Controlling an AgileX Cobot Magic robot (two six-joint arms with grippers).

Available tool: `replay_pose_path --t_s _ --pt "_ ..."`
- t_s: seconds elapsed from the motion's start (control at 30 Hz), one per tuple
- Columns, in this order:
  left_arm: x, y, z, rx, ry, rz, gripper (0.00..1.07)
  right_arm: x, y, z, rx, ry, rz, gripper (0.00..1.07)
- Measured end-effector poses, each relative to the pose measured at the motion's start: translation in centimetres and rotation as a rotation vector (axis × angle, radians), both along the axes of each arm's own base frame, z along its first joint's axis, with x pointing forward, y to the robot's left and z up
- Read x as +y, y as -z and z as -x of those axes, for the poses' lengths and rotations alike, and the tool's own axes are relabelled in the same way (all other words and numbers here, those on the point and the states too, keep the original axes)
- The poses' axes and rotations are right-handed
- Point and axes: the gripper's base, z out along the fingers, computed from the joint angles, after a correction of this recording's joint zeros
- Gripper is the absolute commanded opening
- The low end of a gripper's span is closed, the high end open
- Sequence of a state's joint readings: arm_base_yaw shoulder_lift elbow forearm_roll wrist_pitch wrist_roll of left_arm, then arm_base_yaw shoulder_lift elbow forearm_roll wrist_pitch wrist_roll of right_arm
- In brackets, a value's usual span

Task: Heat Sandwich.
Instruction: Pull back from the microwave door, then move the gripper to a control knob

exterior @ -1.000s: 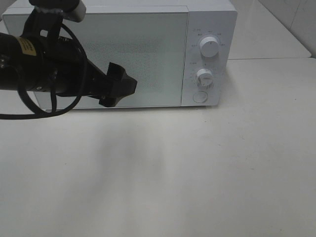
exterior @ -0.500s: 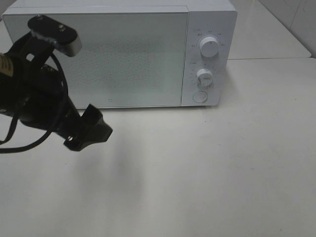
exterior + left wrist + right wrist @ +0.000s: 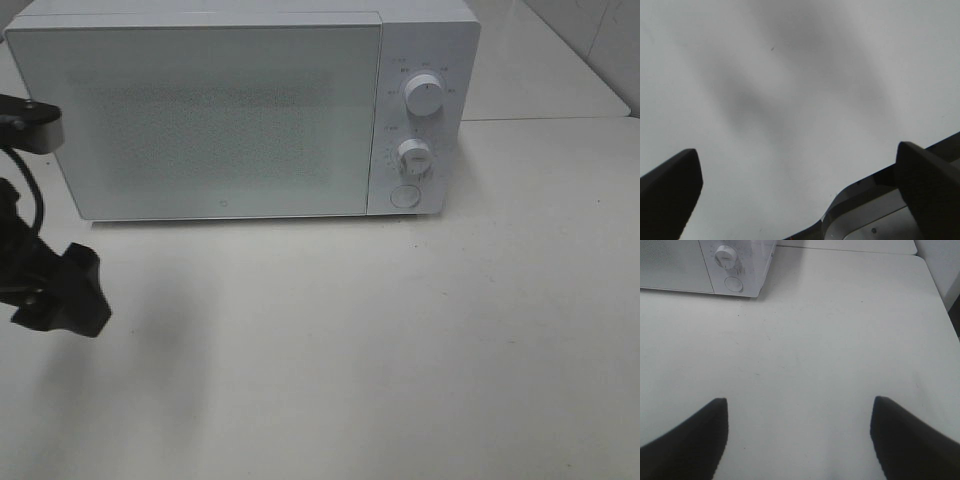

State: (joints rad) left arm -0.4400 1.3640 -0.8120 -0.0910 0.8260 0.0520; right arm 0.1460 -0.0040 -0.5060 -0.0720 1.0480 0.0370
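Observation:
The sandwich is out of view in every frame. The white microwave [image 3: 220, 110] stands at the back of the table with its door shut. My left gripper [image 3: 85, 295] hangs over the table at the far left edge, in front of the microwave's left corner. In the left wrist view the left gripper [image 3: 800, 195] is open, with only bare table between its dark fingers [image 3: 670, 192]. My right gripper [image 3: 800, 440] does not show in the high view. Its wrist view shows the fingers [image 3: 910, 440] wide apart over bare table, and the microwave [image 3: 695, 265] far ahead.
The microwave's panel carries two knobs [image 3: 424, 95] [image 3: 413, 155] and a round button [image 3: 404, 196]. The white table [image 3: 400, 340] spreads in front. A grey metal-looking edge [image 3: 865, 210] shows by the left gripper. A second white surface [image 3: 540, 70] lies behind at the right.
The left arm has swung away from the microwave door, down and to the left, until it reaches the left edge of the high view. The microwave has not changed.

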Motion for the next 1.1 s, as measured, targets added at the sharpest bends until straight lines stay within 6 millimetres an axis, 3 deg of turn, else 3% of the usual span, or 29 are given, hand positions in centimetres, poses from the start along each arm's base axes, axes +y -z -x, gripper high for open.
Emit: replay_pose_path --t_s 0.1,0.27,0.53,0.7,1.1 --pt "2.7 0.2 -0.3 0.081 -0.106 -0.030 1.00 0.0 0.0 0.0 0.000 0.000 0.000 0.75" --pt "5.5 0.0 -0.3 0.147 -0.216 -0.045 1.00 0.0 0.0 0.0 0.000 0.000 0.000 0.75" --pt "8.9 -2.8 1.5 0.093 -0.366 -0.015 1.00 0.0 0.0 0.0 0.000 0.000 0.000 0.75" --pt "10.5 -4.3 4.0 0.026 -0.447 0.002 1.00 0.0 0.0 0.0 0.000 0.000 0.000 0.75" --pt "10.6 -6.9 12.2 -0.291 -0.452 0.034 1.00 0.0 0.0 0.0 0.000 0.000 0.000 0.75"
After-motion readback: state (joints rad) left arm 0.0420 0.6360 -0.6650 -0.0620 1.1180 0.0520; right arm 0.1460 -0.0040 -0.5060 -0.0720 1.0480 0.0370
